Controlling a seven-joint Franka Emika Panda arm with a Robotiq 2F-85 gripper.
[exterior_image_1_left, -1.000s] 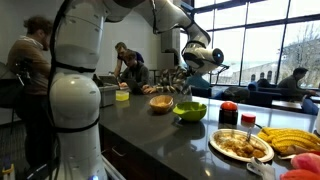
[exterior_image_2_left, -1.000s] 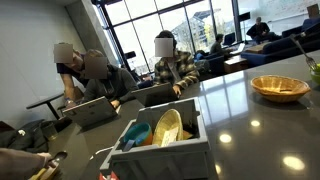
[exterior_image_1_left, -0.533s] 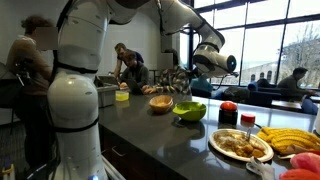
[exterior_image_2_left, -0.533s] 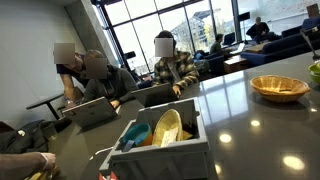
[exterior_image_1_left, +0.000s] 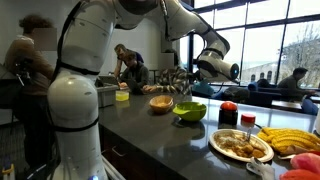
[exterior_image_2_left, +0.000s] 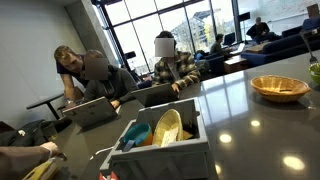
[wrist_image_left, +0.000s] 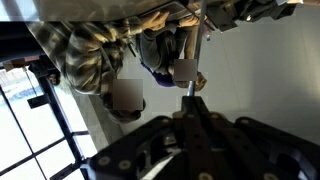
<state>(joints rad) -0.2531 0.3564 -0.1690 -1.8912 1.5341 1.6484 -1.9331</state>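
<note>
Gripper (exterior_image_1_left: 229, 70) swung sideways, perhaps slightly lower.

Wicker bowl (exterior_image_2_left: 279, 87) on dark counter (exterior_image_2_left: 235, 125), gray bin (exterior_image_2_left: 165, 158) well apart

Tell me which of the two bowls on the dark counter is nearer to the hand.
The bright green round bowl: in an exterior view it lies closest below the hand, while the tan woven bowl sits farther away.
</note>
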